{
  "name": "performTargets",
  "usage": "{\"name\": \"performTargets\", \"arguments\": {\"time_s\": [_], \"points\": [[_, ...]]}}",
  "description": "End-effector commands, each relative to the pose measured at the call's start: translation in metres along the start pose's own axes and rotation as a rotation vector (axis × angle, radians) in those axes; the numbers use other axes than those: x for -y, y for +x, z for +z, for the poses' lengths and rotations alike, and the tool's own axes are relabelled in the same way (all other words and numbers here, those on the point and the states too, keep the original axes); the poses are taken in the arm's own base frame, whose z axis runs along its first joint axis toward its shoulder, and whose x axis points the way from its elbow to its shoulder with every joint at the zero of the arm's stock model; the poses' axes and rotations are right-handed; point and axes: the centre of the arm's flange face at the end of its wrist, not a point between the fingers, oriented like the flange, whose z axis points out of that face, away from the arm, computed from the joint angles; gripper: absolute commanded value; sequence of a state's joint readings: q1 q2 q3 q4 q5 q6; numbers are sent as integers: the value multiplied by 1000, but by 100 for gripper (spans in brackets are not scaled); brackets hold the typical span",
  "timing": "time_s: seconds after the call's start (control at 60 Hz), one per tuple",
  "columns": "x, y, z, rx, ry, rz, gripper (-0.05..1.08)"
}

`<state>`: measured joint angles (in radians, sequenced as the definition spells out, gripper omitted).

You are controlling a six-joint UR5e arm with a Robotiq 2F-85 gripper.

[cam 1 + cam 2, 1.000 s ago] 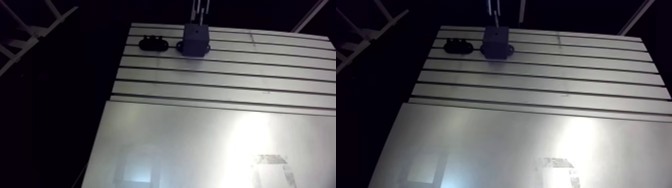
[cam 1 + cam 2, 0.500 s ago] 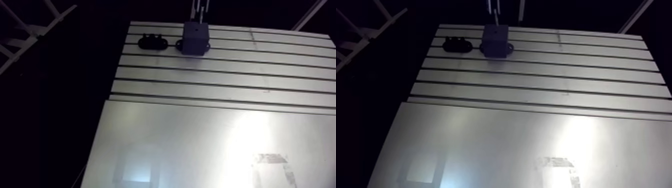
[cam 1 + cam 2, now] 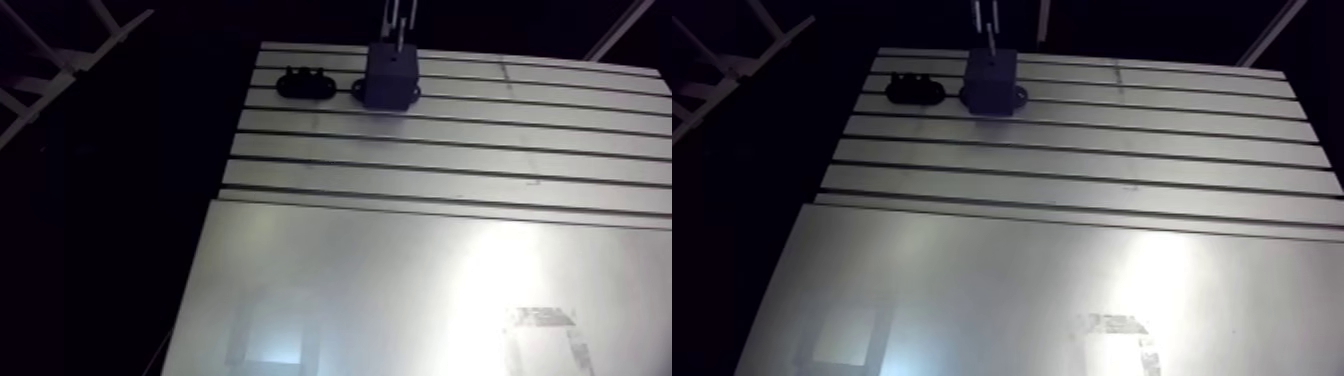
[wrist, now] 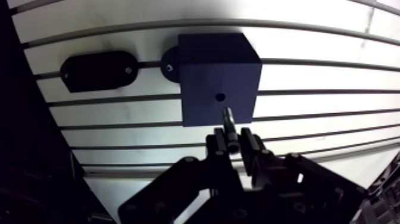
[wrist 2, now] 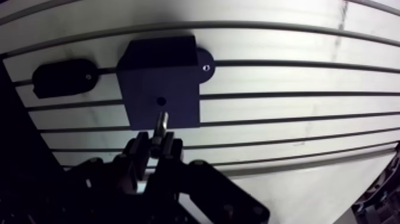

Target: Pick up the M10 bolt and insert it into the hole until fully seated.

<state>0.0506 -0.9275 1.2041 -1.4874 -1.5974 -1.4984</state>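
A dark square block point(image 4: 219, 71) stands on the slotted table point(image 3: 450, 160), with a small round hole point(image 4: 220, 96) in its top face. My gripper point(image 4: 233, 142) is shut on the M10 bolt point(image 4: 228, 119), its shank pointing down at the block. In the wrist view the bolt's tip hangs just short of the hole, on the gripper's side of it. In the arm view the block point(image 3: 390, 78) sits at the table's far edge with the bolt point(image 3: 990, 36) coming down onto it from above.
A black oval holder point(image 4: 98, 70) is fixed to the table beside the block, on its left in the arm view point(image 3: 306, 85). A smooth metal plate point(image 3: 400, 290) covers the near part of the table. The table's left edge drops into darkness.
The arm view has shifted slightly, so the camera moved. The bolt now shows a little lower, closer to the block's top.
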Motion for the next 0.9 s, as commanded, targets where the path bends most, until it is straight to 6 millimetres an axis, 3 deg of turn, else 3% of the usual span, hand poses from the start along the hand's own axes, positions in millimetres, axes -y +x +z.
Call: {"name": "performTargets", "arguments": {"time_s": [0.017, 0.9], "points": [[0, 2, 4, -1, 1, 1, 108], [4, 10, 9, -22, 18, 0, 108]]}}
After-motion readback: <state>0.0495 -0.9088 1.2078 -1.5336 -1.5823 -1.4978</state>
